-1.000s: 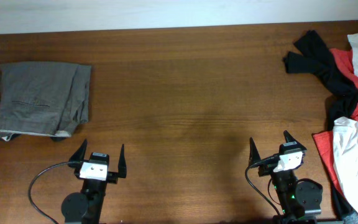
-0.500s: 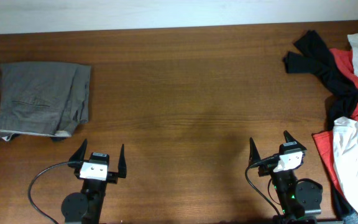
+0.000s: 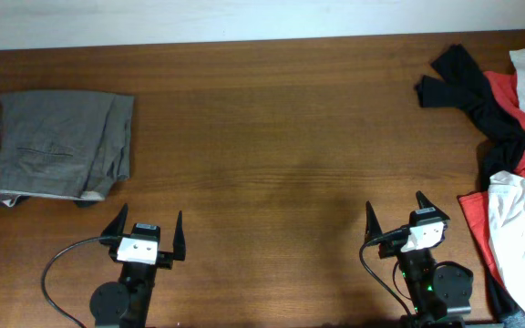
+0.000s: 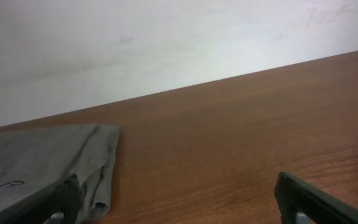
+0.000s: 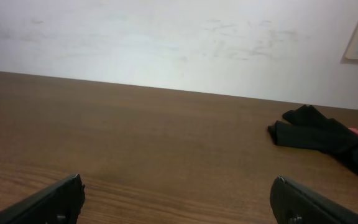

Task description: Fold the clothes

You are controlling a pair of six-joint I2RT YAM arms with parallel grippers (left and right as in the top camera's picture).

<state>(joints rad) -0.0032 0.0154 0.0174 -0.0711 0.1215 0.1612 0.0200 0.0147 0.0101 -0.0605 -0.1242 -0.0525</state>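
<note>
Folded grey-khaki trousers (image 3: 62,146) lie at the table's left side, also low left in the left wrist view as grey trousers (image 4: 36,165). A heap of black, red and white clothes (image 3: 504,137) lies at the right edge; its black garment (image 5: 319,137) shows in the right wrist view. My left gripper (image 3: 147,225) stands open near the front edge, just below the trousers, holding nothing. My right gripper (image 3: 396,210) is open too, at the front right, left of the heap. Bare wood lies between both pairs of fingers (image 4: 178,193) (image 5: 178,193).
A pale wall (image 3: 244,18) runs along the table's far edge. White and red fabric (image 3: 518,228) hangs over the front right corner, close to the right arm's base. A black cable (image 3: 57,264) loops beside the left arm's base.
</note>
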